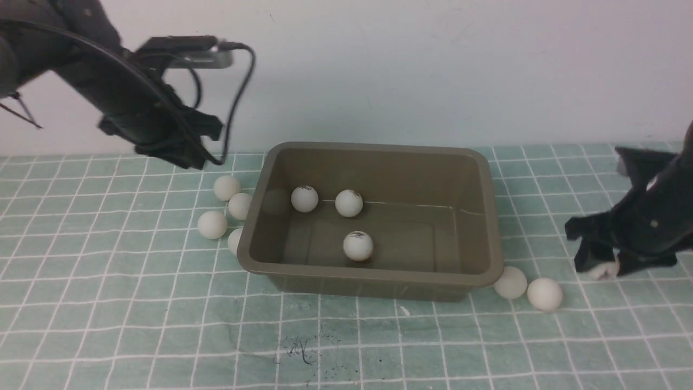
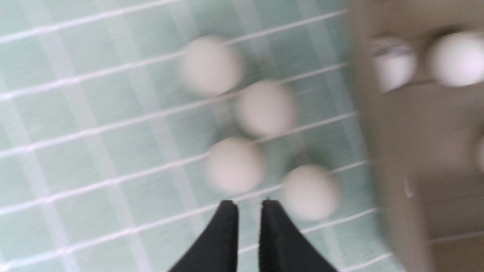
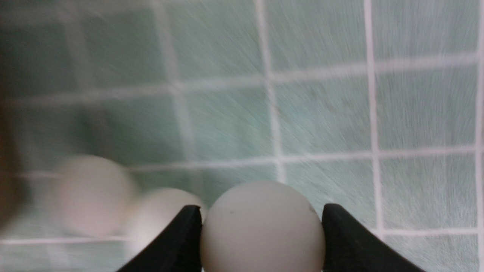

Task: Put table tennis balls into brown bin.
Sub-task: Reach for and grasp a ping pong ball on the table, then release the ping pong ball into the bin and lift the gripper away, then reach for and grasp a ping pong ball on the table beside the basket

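Observation:
The brown bin [image 1: 373, 274] stands mid-table with three table tennis balls inside: two near its back wall [image 1: 304, 199] [image 1: 348, 203] and one near the front [image 1: 358, 245]. Several balls lie by its left wall, among them one at the far end [image 1: 227, 187] and one further out [image 1: 212, 224]. Two more [image 1: 510, 282] [image 1: 544, 294] rest at its front right corner. My left gripper [image 1: 197, 157] [image 2: 248, 204] hangs shut and empty above the left cluster [image 2: 234, 165]. My right gripper [image 1: 602, 269] [image 3: 261, 213] is shut on a white ball [image 3: 262, 226], low over the cloth to the right.
A green cloth with a white grid [image 1: 135, 325] covers the table. A pale wall [image 1: 433, 65] runs behind the bin. A small dark scuff [image 1: 303, 349] marks the cloth near the front. The left arm's cable [image 1: 238, 97] loops beside the bin's back left corner.

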`<state>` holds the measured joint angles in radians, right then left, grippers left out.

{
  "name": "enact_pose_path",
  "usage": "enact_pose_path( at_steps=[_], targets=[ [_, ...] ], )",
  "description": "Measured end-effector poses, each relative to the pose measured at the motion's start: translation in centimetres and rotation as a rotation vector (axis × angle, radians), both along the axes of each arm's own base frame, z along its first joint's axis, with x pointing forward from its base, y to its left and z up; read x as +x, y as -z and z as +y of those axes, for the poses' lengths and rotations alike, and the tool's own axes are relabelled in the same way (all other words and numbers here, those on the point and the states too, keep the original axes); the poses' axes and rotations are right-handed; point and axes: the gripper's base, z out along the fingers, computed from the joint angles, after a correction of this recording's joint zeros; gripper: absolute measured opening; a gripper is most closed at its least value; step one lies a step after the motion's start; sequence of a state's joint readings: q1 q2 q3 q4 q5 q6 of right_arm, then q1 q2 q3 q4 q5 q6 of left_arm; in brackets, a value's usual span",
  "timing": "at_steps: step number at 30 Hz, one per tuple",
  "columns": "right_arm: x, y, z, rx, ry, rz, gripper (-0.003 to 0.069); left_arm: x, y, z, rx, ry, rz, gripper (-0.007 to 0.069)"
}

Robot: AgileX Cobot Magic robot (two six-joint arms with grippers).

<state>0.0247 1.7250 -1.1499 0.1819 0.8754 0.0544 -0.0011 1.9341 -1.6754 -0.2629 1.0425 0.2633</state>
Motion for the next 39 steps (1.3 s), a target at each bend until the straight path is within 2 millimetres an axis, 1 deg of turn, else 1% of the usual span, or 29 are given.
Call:
enact_pose_path(
  at_steps=[2, 3, 4, 5, 6, 7, 9, 10, 11, 12, 13, 14, 15, 16, 17, 19, 20, 22, 23, 24, 25, 27, 29, 30, 31, 33, 35, 37, 39],
  targets=[
    [0.0, -2.8, 1.5, 0.041, -0.021, -0.086, 0.0365, 0.0, 0.7, 1.2, 0.01, -0.015, 0.04, 0.0018],
    [0.0, -4.1, 2.7, 0.063, -0.051, -0.14, 0.0365, 0.2, 1.7, 1.5, 0.01, -0.006, 0.07, 0.0016],
    [0.0, -5.0, 3.7, 0.082, -0.078, -0.175, 0.0365, 0.3, 2.0, 1.5, 0.011, 0.004, 0.077, 0.0019],
    [0.1, -5.8, 5.1, 0.1, -0.124, -0.218, 0.0365, 0.6, 2.9, 1.3, 0.001, 0.024, 0.095, 0.0032],
    [0.4, -6.5, 7.0, 0.118, -0.189, -0.263, 0.0365, 1.0, 4.4, 0.8, -0.02, 0.056, 0.121, 0.0066],
    [0.5, -6.5, 8.0, 0.13, -0.212, -0.27, 0.0365, 1.2, 4.9, 0.5, -0.024, 0.074, 0.125, 0.0087],
    [0.8, -6.7, 9.1, 0.149, -0.237, -0.28, 0.0365, 1.5, 6.0, 0.1, -0.033, 0.092, 0.133, 0.0137],
    [1.4, -6.3, 10.5, 0.177, -0.258, -0.268, 0.037, 2.0, 7.2, -0.4, -0.034, 0.108, 0.128, 0.022],
    [1.4, -6.2, 10.6, 0.18, -0.258, -0.264, 0.0376, 2.1, 7.4, -0.5, -0.033, 0.109, 0.128, 0.0231],
    [1.9, -6.0, 11.0, 0.189, -0.263, -0.251, 0.04, 2.4, 8.0, -0.6, -0.032, 0.111, 0.117, 0.0289],
    [2.5, -5.4, 11.3, 0.189, -0.27, -0.223, 0.0468, 2.9, 8.9, -0.8, -0.027, 0.107, 0.104, 0.0383],
    [2.7, -5.2, 11.3, 0.181, -0.28, -0.211, 0.0506, 3.0, 9.3, -0.8, -0.027, 0.102, 0.099, 0.0435],
    [2.7, -5.2, 11.3, 0.178, -0.285, -0.208, 0.0515, 3.1, 9.5, -0.9, -0.028, 0.101, 0.1, 0.0445],
    [2.9, -5.4, 11.1, 0.151, -0.313, -0.188, 0.057, 3.3, 10.1, -0.8, -0.028, 0.093, 0.096, 0.0503],
    [2.9, -5.5, 10.9, 0.134, -0.323, -0.177, 0.0592, 3.5, 10.5, -0.8, -0.027, 0.089, 0.093, 0.0521],
    [2.7, -6.2, 10.3, 0.092, -0.333, -0.167, 0.0596, 3.6, 11.0, -0.8, -0.028, 0.076, 0.099, 0.0502],
    [2.3, -6.6, 9.7, 0.051, -0.333, -0.153, 0.0569, 3.6, 11.2, -0.8, -0.027, 0.07, 0.103, 0.047],
    [1.6, -7.3, 8.6, -0.007, -0.31, -0.143, 0.0484, 3.6, 11.4, -0.7, -0.02, 0.065, 0.11, 0.0337],
    [1.0, -7.4, 7.6, -0.052, -0.28, -0.136, 0.0402, 3.6, 11.4, -0.6, -0.008, 0.07, 0.11, 0.0335],
    [0.7, -7.3, 7.2, -0.069, -0.264, -0.131, 0.0365, 3.6, 11.3, -0.6, -0.001, 0.072, 0.11, 0.0344],
    [0.2, -6.8, 6.3, -0.095, -0.225, -0.11, 0.0289, 3.5, 11.1, -0.4, 0.012, 0.077, 0.119, 0.0347],
    [-0.5, -5.6, 5.3, -0.118, -0.183, -0.072, 0.0199, 3.4, 10.2, -0.3, 0.032, 0.082, 0.131, 0.0347],
    [-1.0, -3.6, 4.5, -0.121, -0.141, -0.016, 0.0134, 3.3, 8.4, -0.2, 0.038, 0.081, 0.124, 0.0347],
    [-1.1, -2.5, 4.3, -0.111, -0.123, 0.013, 0.0117, 3.2, 6.7, -0.3, 0.028, 0.079, 0.101, 0.0347],
    [-1.1, -1.6, 4.3, -0.1, -0.112, 0.031, 0.0116, 3.2, 5.6, -0.4, 0.015, 0.078, 0.085, 0.0347],
    [-0.8, 0.0, 4.4, -0.074, -0.094, 0.07, 0.0135, 2.9, 2.6, -1.5, -0.053, 0.088, 0.03, 0.0347],
    [-0.2, 1.6, 4.8, -0.045, -0.078, 0.097, 0.0212, 2.5, 0.6, -3.4, -0.116, 0.156, -0.017, 0.0347],
    [0.1, 2.5, 5.0, -0.031, -0.071, 0.116, 0.0283, 2.2, 0.2, -5.5, -0.138, 0.25, -0.042, 0.0347],
    [0.3, 3.4, 5.1, -0.023, -0.066, 0.137, 0.0376, 2.0, 0.7, -7.2, -0.131, 0.338, -0.041, 0.0347]
  ],
)
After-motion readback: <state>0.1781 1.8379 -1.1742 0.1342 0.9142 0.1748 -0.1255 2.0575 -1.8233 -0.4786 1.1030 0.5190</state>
